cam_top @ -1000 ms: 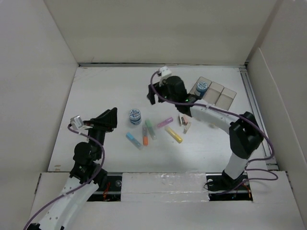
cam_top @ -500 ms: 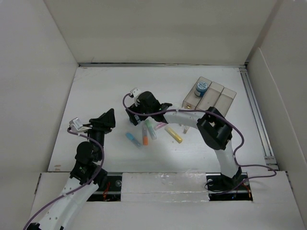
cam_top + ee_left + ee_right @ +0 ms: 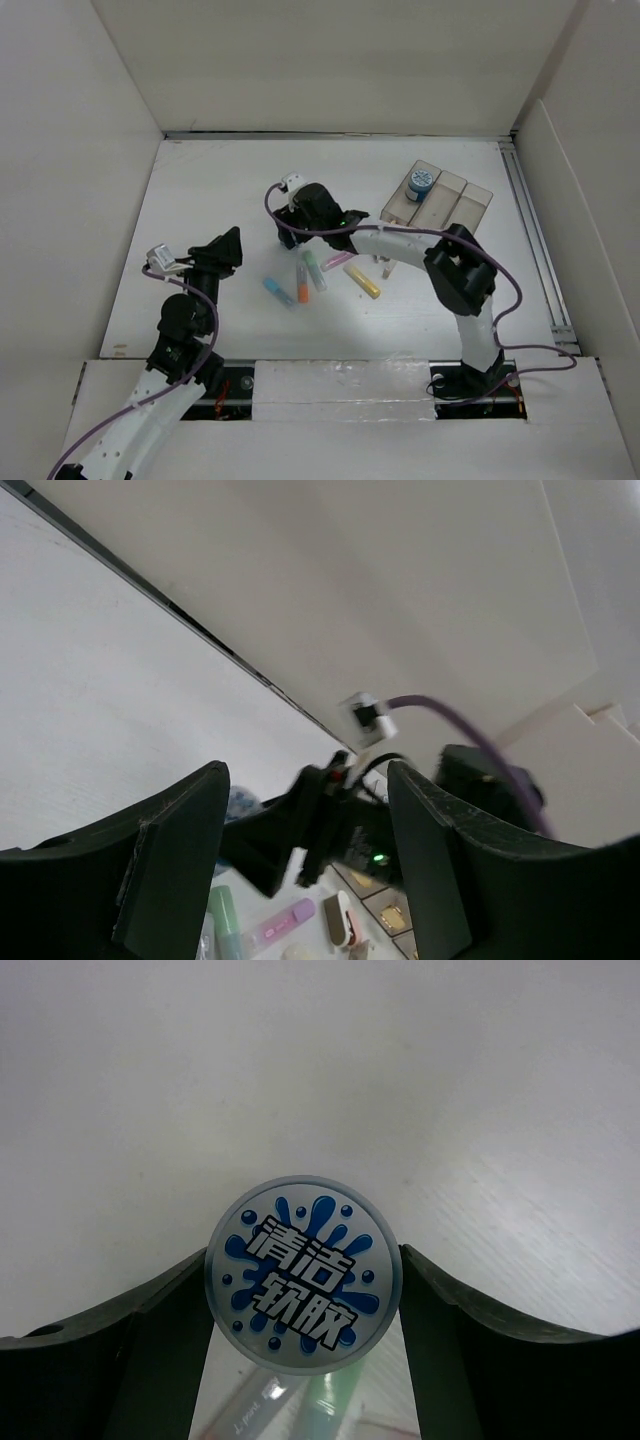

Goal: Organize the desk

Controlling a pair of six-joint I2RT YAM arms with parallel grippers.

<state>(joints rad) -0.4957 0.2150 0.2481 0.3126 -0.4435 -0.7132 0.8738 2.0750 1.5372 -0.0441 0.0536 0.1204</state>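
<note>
On the white desk (image 3: 200, 190) lie several markers: blue (image 3: 278, 291), orange (image 3: 302, 285), green (image 3: 314, 270), pink (image 3: 343, 258) and yellow (image 3: 362, 280). My right gripper (image 3: 288, 236) reaches behind the markers and is shut on a round jar with a blue-splash lid (image 3: 305, 1272); both fingers (image 3: 160, 1330) touch its sides. In the top view the gripper hides most of that jar. My left gripper (image 3: 225, 250) is open and empty, left of the markers, pointing level toward the back right. In the left wrist view its gripper (image 3: 310, 880) frames the right gripper (image 3: 320, 825).
A clear three-compartment tray (image 3: 470, 205) stands at the back right with a second blue-lidded jar (image 3: 421, 181) in its left compartment. A small eraser-like piece (image 3: 385, 262) lies right of the pink marker. White walls border the desk.
My right arm swung from beside the tray leftward and came down over the blue-lidded jar, fingers now on its sides. The left arm has barely moved.
</note>
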